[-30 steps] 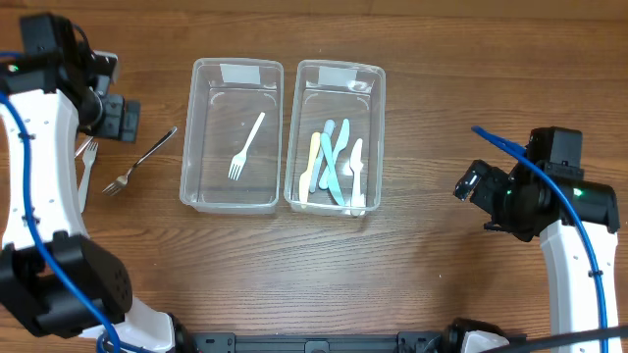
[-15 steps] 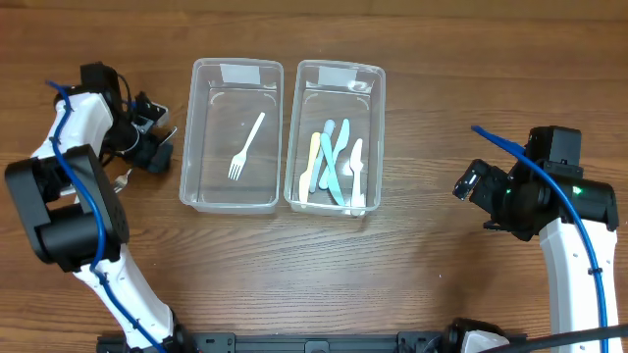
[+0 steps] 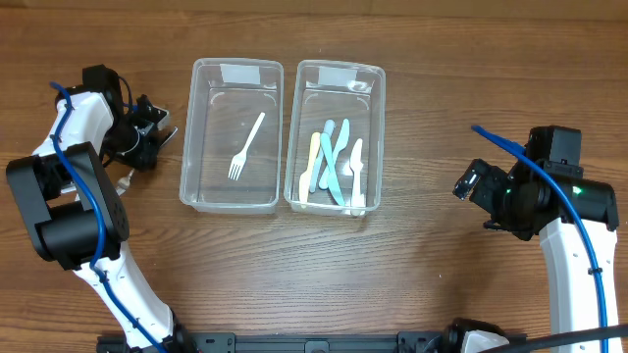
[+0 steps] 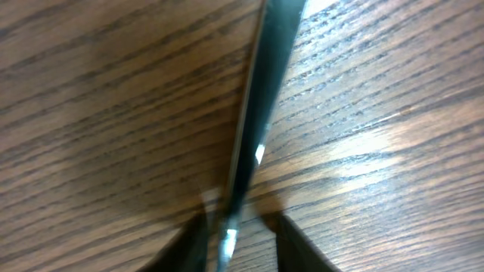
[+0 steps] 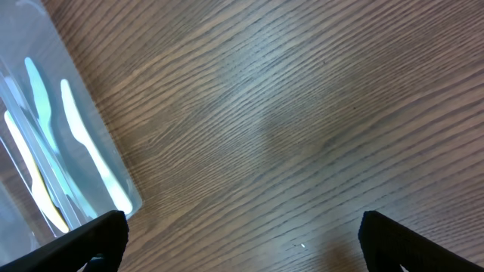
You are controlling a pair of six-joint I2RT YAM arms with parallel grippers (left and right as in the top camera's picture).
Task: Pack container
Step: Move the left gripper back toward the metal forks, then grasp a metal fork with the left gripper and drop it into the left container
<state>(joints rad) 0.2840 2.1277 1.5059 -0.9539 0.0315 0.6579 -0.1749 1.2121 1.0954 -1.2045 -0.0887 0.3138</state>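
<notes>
A metal fork (image 4: 249, 113) lies on the wooden table left of the two clear containers. My left gripper (image 3: 149, 137) is down on it, and its fingers (image 4: 195, 242) have closed in on the handle from both sides; the view is blurred. The left container (image 3: 193, 108) holds one white plastic fork (image 3: 245, 147). Inside the right container (image 3: 379, 118) lie several plastic knives (image 3: 334, 162), pale blue, yellow and white. My right gripper (image 3: 461, 184) hovers open over bare wood at the right, nothing between its fingers (image 5: 98, 234).
The right container's corner (image 5: 113, 189) shows at the left of the right wrist view. A blue cable (image 3: 500, 147) arcs over the right arm. The left arm's white link (image 3: 74, 127) hides the table to the left of the metal fork.
The left arm swung down onto the metal fork from the far left corner, and its jaws went from wide open to closed in on the handle. The right arm has not moved.
</notes>
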